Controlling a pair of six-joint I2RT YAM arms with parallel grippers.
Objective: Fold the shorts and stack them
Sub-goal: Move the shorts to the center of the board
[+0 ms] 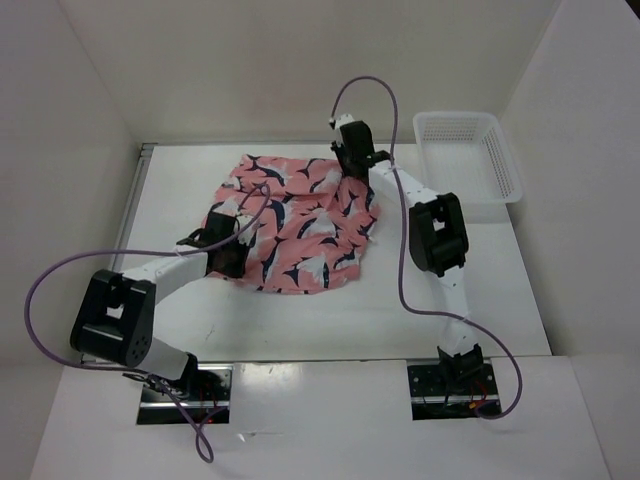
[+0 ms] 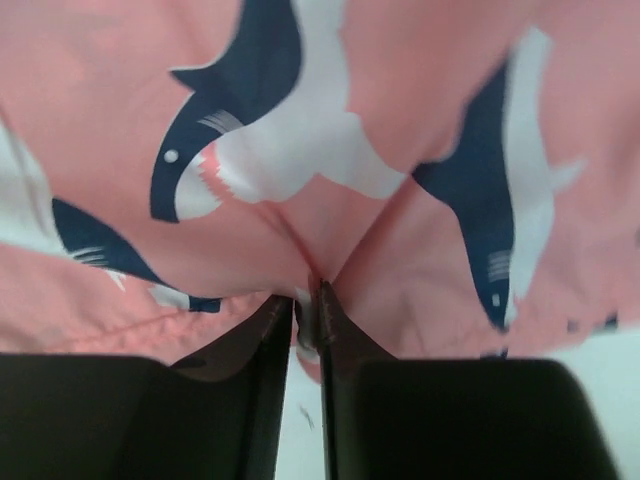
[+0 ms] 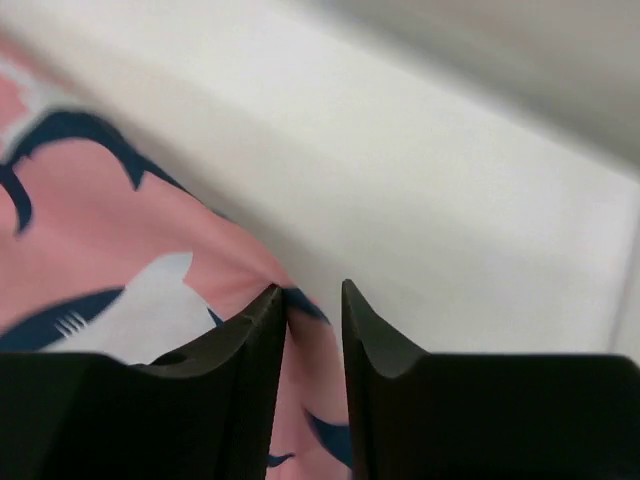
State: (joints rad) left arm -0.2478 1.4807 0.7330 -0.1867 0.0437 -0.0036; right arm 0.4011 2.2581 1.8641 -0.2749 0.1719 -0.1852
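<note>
Shorts (image 1: 300,225) judged light, limp; corners preferred for holding. Fold is pinched in left gripper (image 2: 307,300); right gripper (image 3: 313,300) is parted at hem.

A white counter (image 1: 300,325) fills the middle of the overhead view, with plain white walls (image 1: 300,60) standing on its far, left and right sides. A grey strip (image 1: 136,215) runs along the counter's left edge. At the far right corner sits a white plastic mesh basket (image 1: 470,150), rectangular, upright with its open top facing up, its long side running close beside the right wall. In the right wrist view the bare counter (image 3: 430,230) meets a blurred pale wall behind it.
</note>
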